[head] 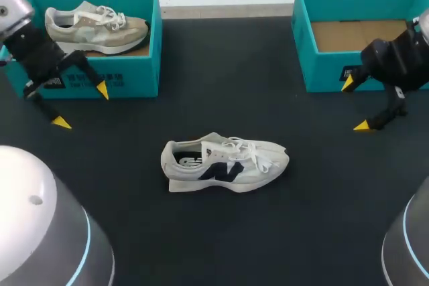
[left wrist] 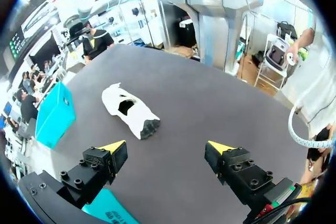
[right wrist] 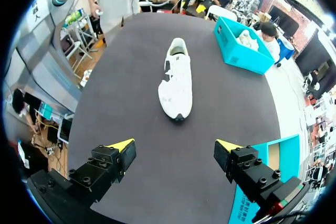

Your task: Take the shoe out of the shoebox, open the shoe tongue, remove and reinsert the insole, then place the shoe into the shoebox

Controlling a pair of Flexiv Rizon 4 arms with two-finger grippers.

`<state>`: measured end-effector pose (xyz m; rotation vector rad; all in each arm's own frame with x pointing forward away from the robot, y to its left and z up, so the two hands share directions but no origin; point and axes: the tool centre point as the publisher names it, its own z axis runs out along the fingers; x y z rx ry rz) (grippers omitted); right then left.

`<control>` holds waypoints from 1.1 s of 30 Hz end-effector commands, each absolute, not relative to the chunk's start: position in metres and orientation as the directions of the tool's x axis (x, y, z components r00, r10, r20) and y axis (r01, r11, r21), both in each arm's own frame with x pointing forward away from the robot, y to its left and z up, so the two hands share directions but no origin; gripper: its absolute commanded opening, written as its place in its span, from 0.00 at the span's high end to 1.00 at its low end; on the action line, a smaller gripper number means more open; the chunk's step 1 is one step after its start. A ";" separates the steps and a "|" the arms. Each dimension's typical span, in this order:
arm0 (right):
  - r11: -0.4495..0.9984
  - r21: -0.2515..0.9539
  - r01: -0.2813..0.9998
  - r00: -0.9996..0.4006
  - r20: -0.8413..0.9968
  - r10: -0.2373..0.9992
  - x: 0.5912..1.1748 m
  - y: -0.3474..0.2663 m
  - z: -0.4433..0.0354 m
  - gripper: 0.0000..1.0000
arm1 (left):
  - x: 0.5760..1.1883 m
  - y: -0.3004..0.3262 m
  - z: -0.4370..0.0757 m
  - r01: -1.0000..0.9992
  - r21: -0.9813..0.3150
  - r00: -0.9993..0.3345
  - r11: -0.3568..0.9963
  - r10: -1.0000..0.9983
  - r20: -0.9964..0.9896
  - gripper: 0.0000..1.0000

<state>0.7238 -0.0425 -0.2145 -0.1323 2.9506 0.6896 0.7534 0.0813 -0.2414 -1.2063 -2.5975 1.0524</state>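
Observation:
A white shoe (head: 224, 163) with a dark side logo and loose laces lies on its sole in the middle of the black table, toe pointing right. In the left wrist view the shoe (left wrist: 129, 110) lies well ahead of my open left gripper (left wrist: 167, 147). The right wrist view has the shoe (right wrist: 177, 80) ahead of my open right gripper (right wrist: 175, 148), toe toward it. My left gripper (head: 80, 105) hangs in front of the left teal shoebox (head: 127, 75), which holds a beige shoe (head: 94, 26). My right gripper (head: 354, 105) hangs in front of the empty right teal shoebox (head: 322, 65).
The two boxes stand at the table's back corners, with bare black table between them and all around the white shoe. The far teal box (right wrist: 242, 50) shows beyond the shoe in the right wrist view. The arms' round grey links (head: 40, 232) fill the near corners.

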 end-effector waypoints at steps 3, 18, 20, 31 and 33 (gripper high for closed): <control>0.895 0.434 -0.108 -0.990 -0.125 -0.060 0.724 -0.042 -0.215 0.00 | 0.752 0.086 -0.246 0.634 -0.642 -0.732 0.430 0.600 -0.321 0.00; 0.895 0.434 -0.108 -0.990 -0.125 -0.060 0.724 -0.042 -0.215 0.00 | 0.750 0.093 -0.290 0.193 -0.828 -0.981 0.526 0.105 -0.162 0.00; 0.895 0.434 -0.108 -0.990 -0.125 -0.060 0.724 -0.042 -0.215 0.00 | 0.748 0.092 -0.294 0.153 -0.839 -0.988 0.522 0.062 -0.141 0.00; 0.895 0.434 -0.108 -0.990 -0.125 -0.060 0.724 -0.042 -0.215 0.00 | 0.735 0.081 -0.316 -0.013 -0.895 -0.999 0.446 -0.052 -0.012 0.00; 0.895 0.434 -0.108 -0.990 -0.125 -0.060 0.724 -0.042 -0.215 0.00 | 0.734 0.078 -0.323 -0.011 -0.893 -0.998 0.451 -0.066 -0.021 0.00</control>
